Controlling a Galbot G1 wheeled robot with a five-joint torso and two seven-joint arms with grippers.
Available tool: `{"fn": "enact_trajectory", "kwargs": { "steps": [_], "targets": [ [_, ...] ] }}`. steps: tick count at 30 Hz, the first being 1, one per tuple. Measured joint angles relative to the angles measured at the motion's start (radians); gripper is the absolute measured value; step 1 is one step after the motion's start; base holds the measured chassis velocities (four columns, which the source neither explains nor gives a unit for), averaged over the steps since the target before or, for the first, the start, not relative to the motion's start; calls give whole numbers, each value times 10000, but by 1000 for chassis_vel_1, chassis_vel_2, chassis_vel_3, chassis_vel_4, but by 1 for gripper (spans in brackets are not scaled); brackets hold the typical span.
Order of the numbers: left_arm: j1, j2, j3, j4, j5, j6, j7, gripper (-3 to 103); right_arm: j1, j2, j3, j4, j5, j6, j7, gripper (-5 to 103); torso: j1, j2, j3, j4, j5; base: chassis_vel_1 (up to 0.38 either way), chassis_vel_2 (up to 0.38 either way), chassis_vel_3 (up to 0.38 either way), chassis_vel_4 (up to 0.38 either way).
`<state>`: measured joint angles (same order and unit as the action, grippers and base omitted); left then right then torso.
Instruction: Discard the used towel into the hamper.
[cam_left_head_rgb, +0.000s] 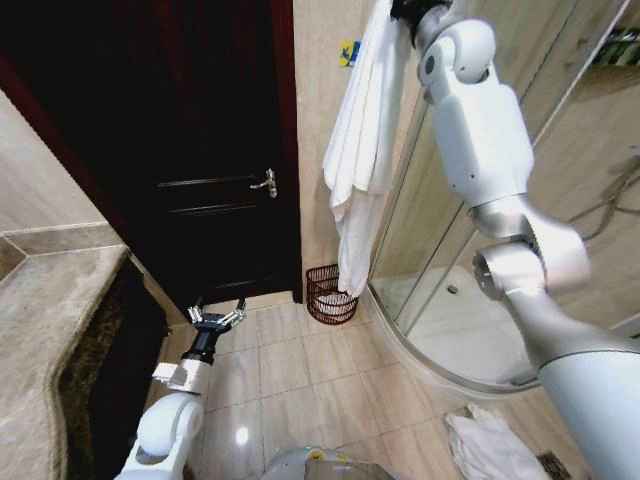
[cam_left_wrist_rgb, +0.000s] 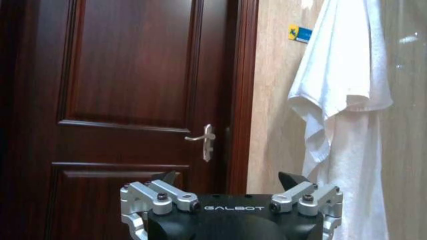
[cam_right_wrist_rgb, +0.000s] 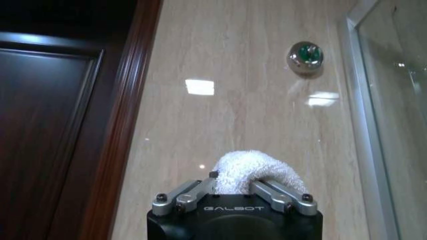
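A: Item one, the towel (cam_left_head_rgb: 360, 150)?
B: White, long, hanging against the beige wall at about 12 o'clock in the head view, just beside the shower glass (cam_left_head_rgb: 420, 200). Its top fold is pinched between the fingers of the right end effector (cam_right_wrist_rgb: 235, 186), high up near the wall hook (cam_right_wrist_rgb: 305, 56).

A: Item two, the hamper (cam_left_head_rgb: 330, 294)?
B: Dark wire basket on the floor tiles, directly below the towel's hem, between the door frame and the shower's curved base. The hem appears to hang just above or into its rim; I cannot tell which.

A: Left end effector (cam_left_head_rgb: 216, 318)?
B: Low, at about 8 o'clock, fingers spread apart and holding nothing, facing the dark door (cam_left_wrist_rgb: 133, 100).

A: Handling note?
B: Likely best to keep the pinch firm, carry the cloth clear of the hook, then lower it straight so the length piles into the basket rather than draping over the rim.

A: Clearance?
B: Tight: wall behind, glass at 3 o'clock, door frame at 9 o'clock. Open floor lies toward 6 o'clock; another white cloth (cam_left_head_rgb: 490, 440) lies near 5 o'clock.
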<state>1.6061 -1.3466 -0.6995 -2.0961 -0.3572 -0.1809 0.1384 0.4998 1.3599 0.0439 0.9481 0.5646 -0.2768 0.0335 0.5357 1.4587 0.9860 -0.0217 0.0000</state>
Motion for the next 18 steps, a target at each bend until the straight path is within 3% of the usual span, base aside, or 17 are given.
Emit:
{"fn": "enact_trajectory", "kwargs": {
  "steps": [8, 18],
  "targets": [
    [73, -1, -73, -126, -37, -9, 0, 100, 327, 140, -56, -263, -12, -64, -9, 4, -3, 1, -2, 3, -1, 0, 0, 0, 0],
    [138, -4, -71, -83, -44, -111, 9, 100, -377, -30, -233, -130, -71, -62, -61, 4, -1, 0, 0, 2, 3, 0, 0, 0, 0]
  ]
}}
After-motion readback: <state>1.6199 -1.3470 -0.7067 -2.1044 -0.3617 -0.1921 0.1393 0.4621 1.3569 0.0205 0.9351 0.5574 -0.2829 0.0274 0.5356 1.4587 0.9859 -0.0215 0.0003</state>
